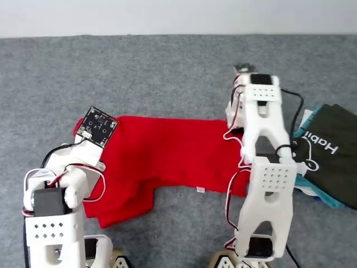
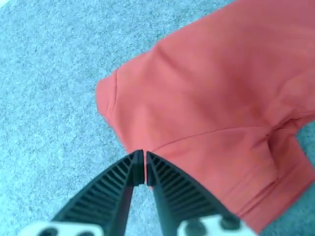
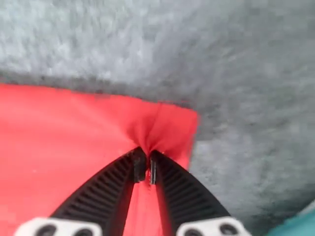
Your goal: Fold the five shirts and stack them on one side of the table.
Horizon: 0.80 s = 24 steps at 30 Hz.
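A red shirt (image 1: 167, 151) lies spread across the middle of the grey table (image 1: 167, 67), with one part folded under near the front left. My left gripper (image 2: 144, 169) is shut, empty, well above the shirt's left edge (image 2: 211, 88). At the shirt's far right corner (image 3: 64, 132), my right gripper (image 3: 144, 169) is shut on puckered red cloth. From above, the left arm (image 1: 72, 178) stands over the shirt's left end and the right arm (image 1: 268, 167) over its right end.
At the table's right edge a folded dark shirt (image 1: 329, 156) rests on a folded teal one (image 1: 312, 190), close beside the right arm. Bare grey table stretches behind the red shirt and in front of it.
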Each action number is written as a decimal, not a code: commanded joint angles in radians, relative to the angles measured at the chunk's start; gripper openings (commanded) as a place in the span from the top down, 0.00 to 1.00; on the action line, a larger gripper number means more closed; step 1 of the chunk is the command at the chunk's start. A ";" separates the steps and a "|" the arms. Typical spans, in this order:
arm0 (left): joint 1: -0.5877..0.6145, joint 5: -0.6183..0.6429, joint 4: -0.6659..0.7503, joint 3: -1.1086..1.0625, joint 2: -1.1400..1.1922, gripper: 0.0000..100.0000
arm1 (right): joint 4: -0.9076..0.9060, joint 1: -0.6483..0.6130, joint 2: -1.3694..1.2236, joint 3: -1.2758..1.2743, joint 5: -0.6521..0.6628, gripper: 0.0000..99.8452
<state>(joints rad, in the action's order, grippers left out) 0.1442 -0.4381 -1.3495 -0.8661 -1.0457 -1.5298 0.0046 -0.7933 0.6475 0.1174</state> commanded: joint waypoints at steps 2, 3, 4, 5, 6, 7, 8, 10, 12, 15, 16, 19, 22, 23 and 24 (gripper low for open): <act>0.006 -0.015 0.017 0.007 -0.005 0.98 | -0.033 0.036 0.019 0.130 0.074 0.99; 0.006 -0.015 0.017 0.007 -0.003 0.98 | -0.031 0.036 0.019 0.146 0.092 0.99; 0.006 -0.015 0.017 0.007 -0.003 0.98 | -0.027 0.035 0.018 0.158 0.114 0.99; 0.006 -0.015 0.017 0.007 -0.003 0.98 | -0.021 0.031 0.016 0.164 0.132 0.99; 0.006 -0.015 0.017 0.007 -0.003 0.98 | -0.010 0.028 0.015 0.166 0.146 0.99; 0.006 -0.015 0.017 0.007 -0.003 0.98 | 0.002 0.024 0.007 0.166 0.157 0.99; 0.006 -0.015 0.017 0.007 -0.003 0.98 | 0.012 0.021 -0.004 0.169 0.166 0.99; 0.006 -0.015 0.017 0.007 -0.003 0.98 | 0.028 0.015 -0.030 0.169 0.189 0.99; 0.006 -0.015 0.017 0.007 -0.003 0.98 | 0.048 0.015 -0.050 0.169 0.203 0.99; 0.006 -0.015 0.017 0.007 -0.003 0.98 | 0.073 0.015 -0.059 0.170 0.212 0.99; 0.006 -0.015 0.017 0.007 -0.003 0.98 | 0.073 0.015 -0.058 0.170 0.222 0.99; 0.006 -0.015 0.015 0.007 -0.003 0.98 | 0.024 0.013 -0.053 0.175 0.233 0.92; 0.006 -0.015 0.015 0.007 -0.003 0.98 | -0.079 0.013 -0.025 0.219 0.230 0.81; 0.006 -0.015 0.015 0.007 -0.003 0.98 | -0.110 0.013 -0.015 0.247 0.230 0.79; 0.006 -0.015 0.015 0.007 -0.003 0.98 | -0.142 0.013 -0.004 0.275 0.230 0.80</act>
<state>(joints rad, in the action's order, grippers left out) 0.1442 -0.4381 -1.3495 -0.8661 -1.0457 -1.5957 0.0215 -0.8654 0.8209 0.3399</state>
